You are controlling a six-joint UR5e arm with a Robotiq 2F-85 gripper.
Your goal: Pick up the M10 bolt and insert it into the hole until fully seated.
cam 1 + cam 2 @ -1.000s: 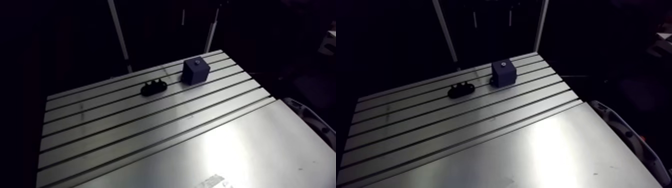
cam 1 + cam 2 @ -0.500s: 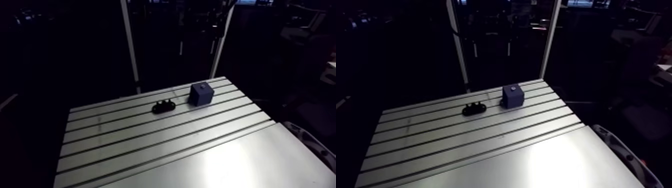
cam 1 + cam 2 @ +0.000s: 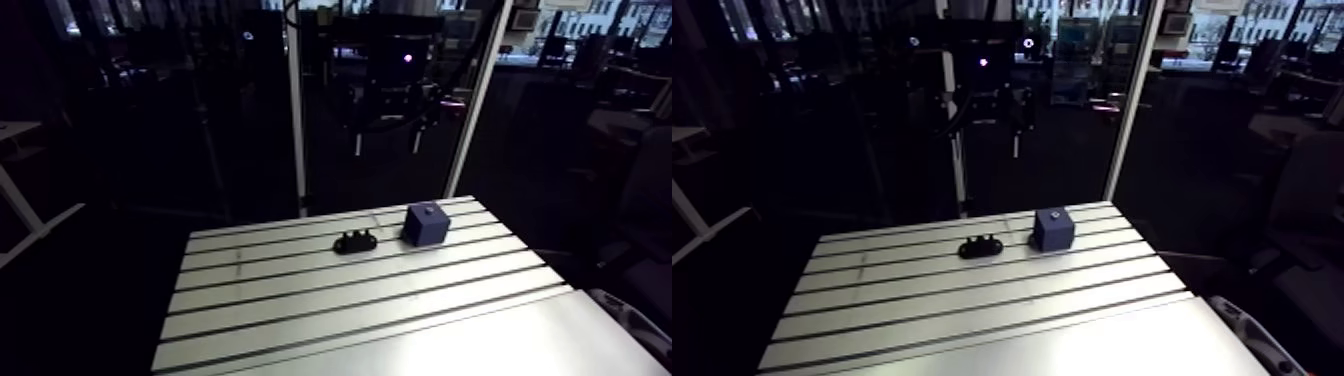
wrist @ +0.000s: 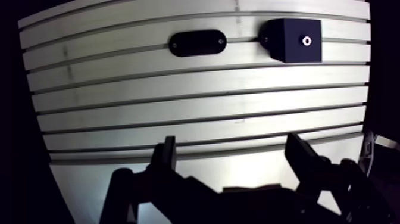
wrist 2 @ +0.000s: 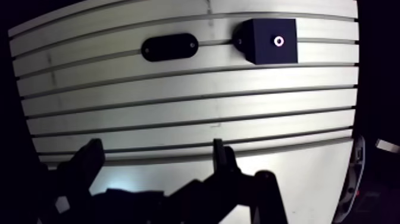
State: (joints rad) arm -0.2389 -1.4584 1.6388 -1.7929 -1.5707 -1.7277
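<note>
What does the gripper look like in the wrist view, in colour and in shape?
The gripper looks black all over. Its two fingers are flat, narrow bars with squared tips, and each sits on thick, angular links. The body below them is too dark to show markings or other detail.

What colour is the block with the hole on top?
The block is dark blue, which shows best in the arm view.
</note>
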